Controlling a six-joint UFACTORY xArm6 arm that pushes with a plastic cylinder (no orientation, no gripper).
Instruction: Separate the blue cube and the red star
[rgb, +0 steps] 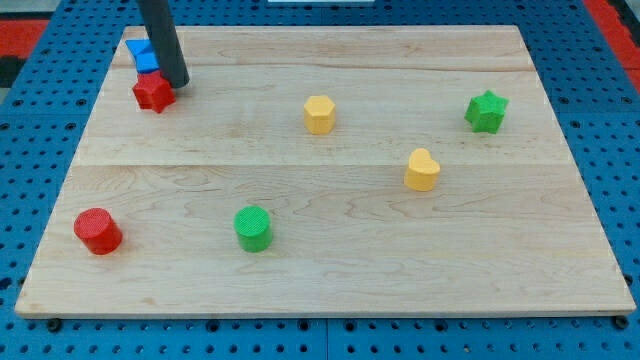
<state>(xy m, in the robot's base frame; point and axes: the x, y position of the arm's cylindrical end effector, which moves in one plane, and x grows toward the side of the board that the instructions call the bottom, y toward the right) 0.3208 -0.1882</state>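
Note:
The blue cube sits near the board's top left corner, partly hidden behind the dark rod. The red star lies just below it, touching or nearly touching it. My tip rests on the board right beside the red star's upper right edge and just to the right of and below the blue cube.
A yellow hexagonal block is at the top middle, a green star at the right, a yellow heart right of centre, a green cylinder at the bottom middle, a red cylinder at the bottom left. The wooden board lies on a blue pegboard.

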